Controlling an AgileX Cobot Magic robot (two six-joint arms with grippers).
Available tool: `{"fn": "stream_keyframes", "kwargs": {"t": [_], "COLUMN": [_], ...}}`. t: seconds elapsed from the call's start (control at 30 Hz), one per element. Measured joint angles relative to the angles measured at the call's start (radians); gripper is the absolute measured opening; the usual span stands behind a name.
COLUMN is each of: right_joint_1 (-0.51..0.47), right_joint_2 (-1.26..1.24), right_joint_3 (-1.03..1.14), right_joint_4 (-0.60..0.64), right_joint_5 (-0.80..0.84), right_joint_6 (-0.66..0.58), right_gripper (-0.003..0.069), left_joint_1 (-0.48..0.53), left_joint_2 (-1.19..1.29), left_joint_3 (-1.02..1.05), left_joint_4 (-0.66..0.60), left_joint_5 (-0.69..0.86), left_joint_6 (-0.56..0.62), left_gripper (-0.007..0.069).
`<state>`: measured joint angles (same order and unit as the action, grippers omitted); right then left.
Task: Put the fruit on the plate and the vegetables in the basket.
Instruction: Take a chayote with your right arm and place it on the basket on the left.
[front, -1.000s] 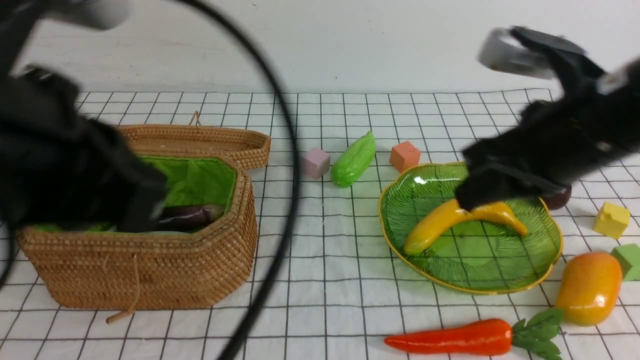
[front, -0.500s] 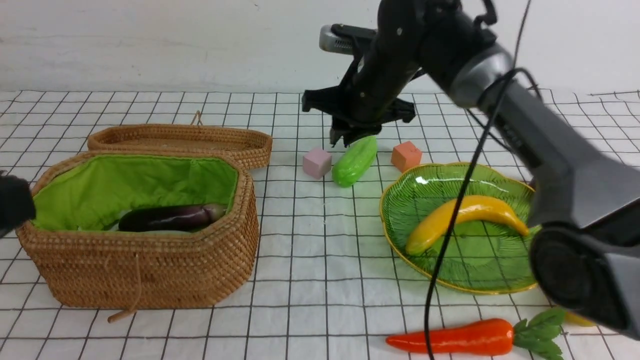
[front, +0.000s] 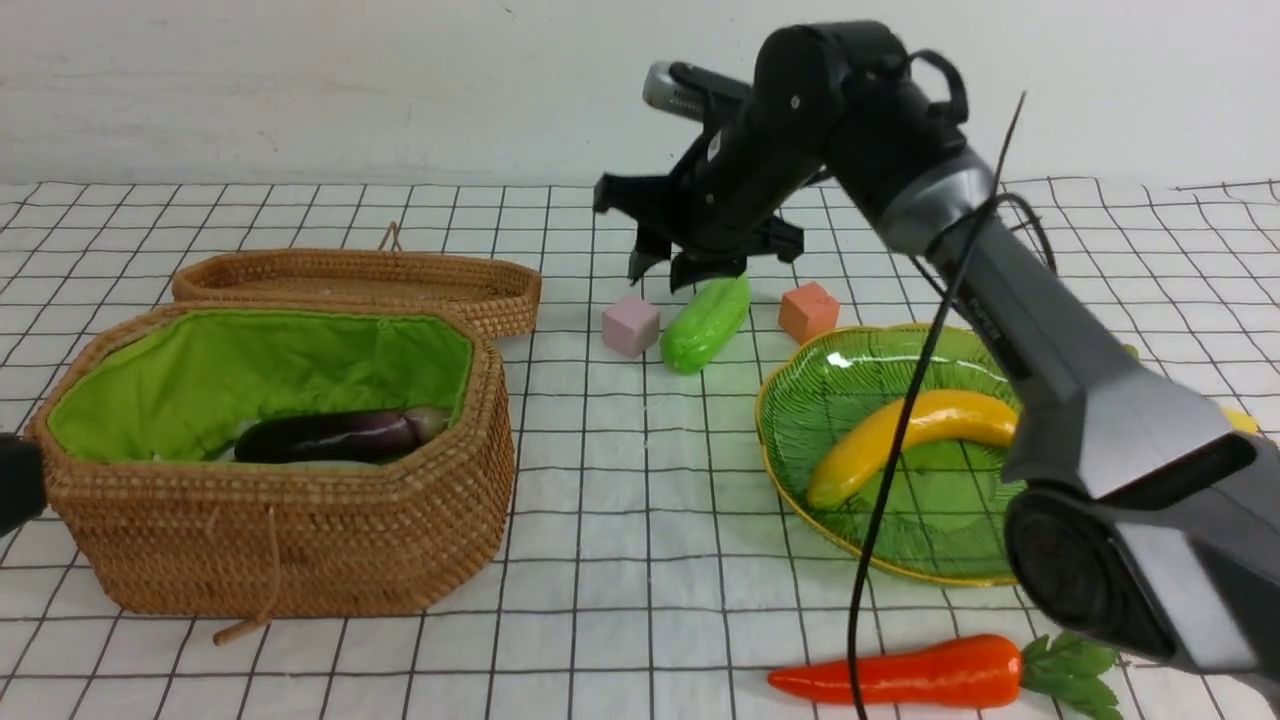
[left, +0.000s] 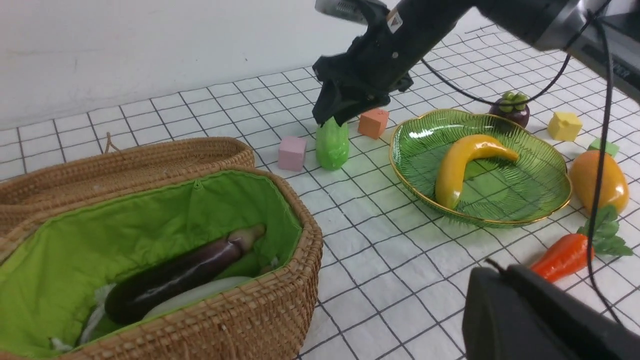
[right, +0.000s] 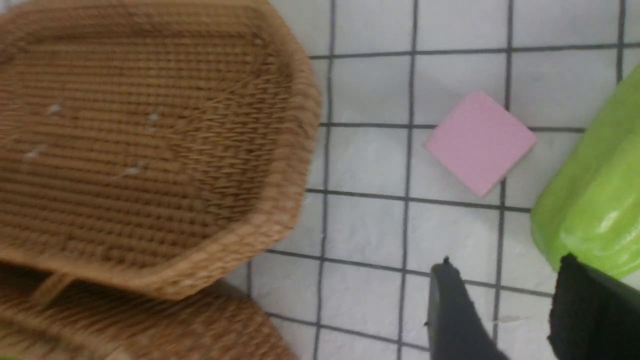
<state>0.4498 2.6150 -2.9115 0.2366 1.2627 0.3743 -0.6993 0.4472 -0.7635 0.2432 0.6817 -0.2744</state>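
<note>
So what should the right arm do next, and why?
Probably lower the right gripper onto the gourd. Its jaws stand apart well above the cloth by the gourd's near end, not yet around it, and the gourd lies on the cloth outside the basket, where vegetables belong.

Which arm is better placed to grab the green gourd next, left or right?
Right. The right gripper hovers open well above the cloth by the gourd's near end, while the left gripper is shut, high beside the basket, well away from it.
</note>
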Motion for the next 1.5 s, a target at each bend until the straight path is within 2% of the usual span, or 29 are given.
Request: {"fn": "stream_keyframes", "kwargs": {"t": [0.1, 0.2, 0.23, 0.37, 0.5, 0.57, 0.7, 0.83, 1.37, 1.5], "right_joint_1": [0.036, 0.071, 0.088, 0.073, 0.012, -0.038, -0.09, -0.099, -0.09, -0.09], "right_joint_2": [-0.176, -0.304, -0.381, -0.426, -0.389, -0.351, -0.301, -0.241, -0.158, -0.157], "right_joint_3": [0.178, 0.362, 0.504, 0.666, 0.684, 0.665, 0.628, 0.595, 0.573, 0.573], "right_joint_4": [-0.029, -0.099, -0.156, -0.214, -0.175, -0.118, -0.071, -0.041, -0.028, -0.03], "right_joint_5": [-0.007, -0.012, -0.012, -0.067, -0.182, -0.23, -0.248, -0.259, -0.378, -0.405], "right_joint_6": [-0.05, -0.043, -0.011, 0.082, 0.112, 0.107, 0.097, 0.037, 0.0, -0.047], "right_gripper": [0.0248, 0.0227, 0.0225, 0.0246, 0.0314, 0.0387, 0.049, 0.0575, 0.0591, 0.0591], "left_joint_1": [0.0, 0.0, 0.0, 0.0, 0.0, 0.0, 0.0, 0.0, 0.0, 0.0], "left_joint_2": [-0.001, -0.001, -0.001, -0.001, -0.003, -0.003, -0.003, -0.003, -0.003, -0.003], "left_joint_3": [0.0, 0.0, 0.0, 0.0, 0.0, 0.0, 0.0, 0.0, 0.0, 0.0], "left_joint_4": [0.004, 0.01, 0.018, 0.021, 0.024, 0.025, 0.019, 0.005, -0.053, -0.054], "left_joint_5": [-0.001, -0.007, -0.014, -0.017, -0.015, -0.017, -0.022, -0.023, -0.024, -0.024], "left_joint_6": [0.027, 0.033, 0.034, 0.009, -0.032, -0.038, -0.038, -0.039, -0.039, -0.039], "left_gripper": [-0.0013, -0.0013, -0.0013, -0.0013, -0.0013, -0.0013, -0.0013, -0.0013, -0.0013, -0.0013]}}
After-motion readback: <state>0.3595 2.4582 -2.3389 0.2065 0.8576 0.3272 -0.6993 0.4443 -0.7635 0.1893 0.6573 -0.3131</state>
